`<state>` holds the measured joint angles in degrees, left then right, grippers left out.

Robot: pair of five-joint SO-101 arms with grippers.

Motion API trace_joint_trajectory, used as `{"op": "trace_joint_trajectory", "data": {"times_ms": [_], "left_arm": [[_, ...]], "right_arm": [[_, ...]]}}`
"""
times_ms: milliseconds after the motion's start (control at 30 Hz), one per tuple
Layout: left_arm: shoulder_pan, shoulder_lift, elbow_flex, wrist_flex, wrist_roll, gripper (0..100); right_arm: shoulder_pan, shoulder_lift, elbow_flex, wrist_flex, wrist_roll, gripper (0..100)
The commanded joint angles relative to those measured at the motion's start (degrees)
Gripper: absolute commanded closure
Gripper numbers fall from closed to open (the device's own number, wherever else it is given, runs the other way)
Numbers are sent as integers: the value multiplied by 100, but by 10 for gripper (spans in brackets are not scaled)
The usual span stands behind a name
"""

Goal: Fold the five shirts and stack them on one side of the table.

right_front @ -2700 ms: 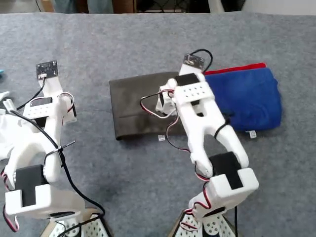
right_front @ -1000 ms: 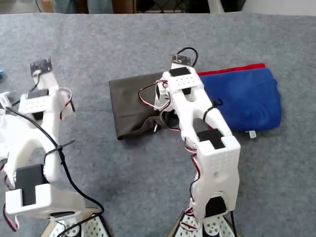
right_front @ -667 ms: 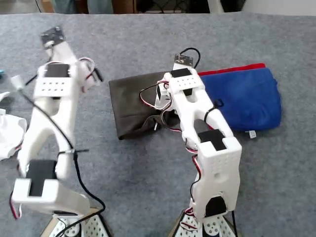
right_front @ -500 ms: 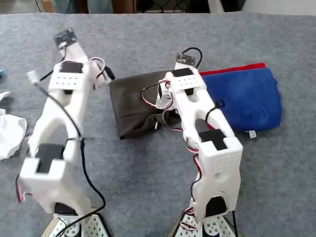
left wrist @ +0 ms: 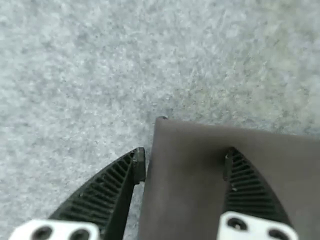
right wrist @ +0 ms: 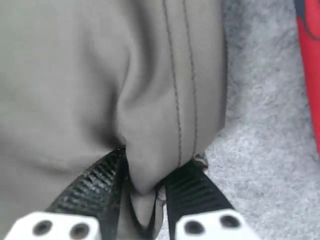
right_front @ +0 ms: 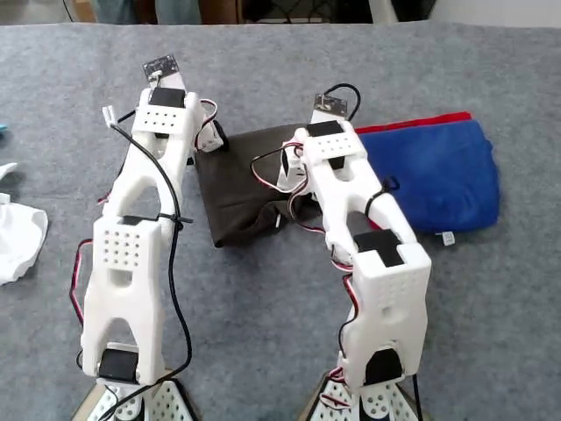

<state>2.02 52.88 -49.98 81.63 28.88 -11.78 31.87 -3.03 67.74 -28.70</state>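
Left gripper (left wrist: 182, 162): jaws spread wide, astride the corner of the dark brown shirt (left wrist: 200, 145). One finger (left wrist: 107, 195) is over the grey table cover (left wrist: 75, 75) just beside the shirt's edge, and the other is above the cloth. Right gripper (right wrist: 149, 175): pinched on a raised fold of the same shirt near its opposite edge, with the blue shirt (right_front: 438, 175) lying on a red shirt (right_front: 421, 120) just beyond that gripper.

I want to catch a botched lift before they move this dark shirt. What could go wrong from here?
The right gripper pinches only a bunched ridge of the dark shirt; lifting could pull the fold apart. The left gripper is open astride the shirt's corner edge, so closing might catch little cloth and slip.
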Motion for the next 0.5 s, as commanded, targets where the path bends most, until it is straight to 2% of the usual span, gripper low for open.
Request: {"op": "trace_joint_trajectory", "data": {"times_ms": [0,200,467], "left_arm": [[-215,457,-1279,519,70,734],[-224,1574,-2440,695,44,835],[-136,1916,-3099,923,44,855]], "right_arm": [[308,4,4,-308,-97,985],[308,4,4,-308,-62,985],[290,4,4,-308,-62,985]]}}
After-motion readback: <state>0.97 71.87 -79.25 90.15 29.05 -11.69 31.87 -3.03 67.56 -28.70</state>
